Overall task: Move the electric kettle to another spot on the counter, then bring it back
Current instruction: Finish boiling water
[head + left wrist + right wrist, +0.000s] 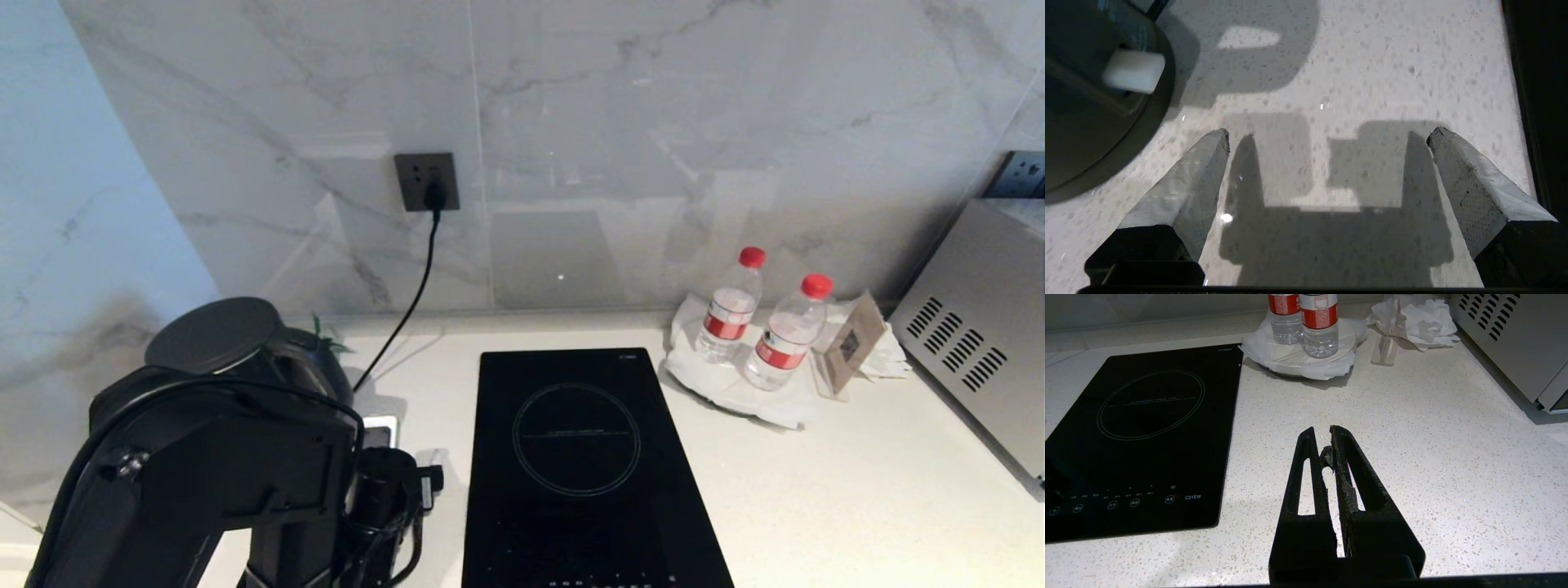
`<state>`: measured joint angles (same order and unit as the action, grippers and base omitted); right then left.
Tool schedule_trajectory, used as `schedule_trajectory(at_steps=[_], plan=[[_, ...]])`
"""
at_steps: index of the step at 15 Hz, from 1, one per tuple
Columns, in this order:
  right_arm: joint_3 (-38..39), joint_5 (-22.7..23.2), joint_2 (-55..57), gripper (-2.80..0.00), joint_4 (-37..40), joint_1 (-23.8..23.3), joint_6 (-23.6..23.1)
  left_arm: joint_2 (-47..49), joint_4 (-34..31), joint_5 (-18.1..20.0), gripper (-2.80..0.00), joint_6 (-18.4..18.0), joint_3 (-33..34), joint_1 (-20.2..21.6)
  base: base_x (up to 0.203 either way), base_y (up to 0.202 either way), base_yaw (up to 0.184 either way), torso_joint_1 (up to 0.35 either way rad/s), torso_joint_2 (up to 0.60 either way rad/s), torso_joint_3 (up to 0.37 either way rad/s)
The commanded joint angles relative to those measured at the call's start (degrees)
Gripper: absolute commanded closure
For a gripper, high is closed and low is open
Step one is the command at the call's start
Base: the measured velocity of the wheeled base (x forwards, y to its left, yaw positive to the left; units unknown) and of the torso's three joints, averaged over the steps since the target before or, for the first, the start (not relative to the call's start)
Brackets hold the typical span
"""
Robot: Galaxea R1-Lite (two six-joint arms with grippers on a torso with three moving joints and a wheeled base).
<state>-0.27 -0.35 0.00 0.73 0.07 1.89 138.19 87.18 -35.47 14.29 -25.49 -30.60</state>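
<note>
Left gripper [1327, 134] spread wide, empty, over the counter [1372, 61] beside the electric kettle [237, 343]. Right gripper [1327, 437] pressed together, parked.

Electric kettle [237, 347] left of hob [584, 465], bottles [759, 322] right, on counter [857, 490]
</note>
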Motion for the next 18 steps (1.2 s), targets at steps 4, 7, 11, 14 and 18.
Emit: schedule_trajectory(at_steps=[4, 7, 11, 14, 18], plan=[[0.00, -0.01, 0.09, 0.00, -0.03, 0.01, 0.04, 2.61, 0.48, -0.21, -2.80, -2.83, -3.76, 5.20, 0.000, 0.000, 0.000, 0.000, 0.00, 0.000], [0.00, -0.01, 0.09, 0.00, -0.03, 0.01, 0.04, 2.43, 0.48, -0.21, -2.80, -2.86, -3.96, 6.25, 0.000, 0.000, 0.000, 0.000, 0.00, 0.000], [0.00, -0.01, 0.09, 0.00, -0.03, 0.01, 0.04, 0.86, 0.48, -0.14, -2.80, -2.77, -3.96, 6.18, 0.000, 0.000, 0.000, 0.000, 0.00, 0.000], [0.00, -0.01, 0.09, 0.00, -0.03, 0.01, 0.04, 0.41, 0.48, -0.20, -2.80, -2.77, -4.65, 6.08, 0.000, 0.000, 0.000, 0.000, 0.00, 0.000], [0.00, -0.01, 0.09, 0.00, -0.03, 0.01, 0.04, 0.20, 0.48, -0.12, -2.80, -2.77, -4.75, 6.34, 0.000, 0.000, 0.000, 0.000, 0.00, 0.000]])
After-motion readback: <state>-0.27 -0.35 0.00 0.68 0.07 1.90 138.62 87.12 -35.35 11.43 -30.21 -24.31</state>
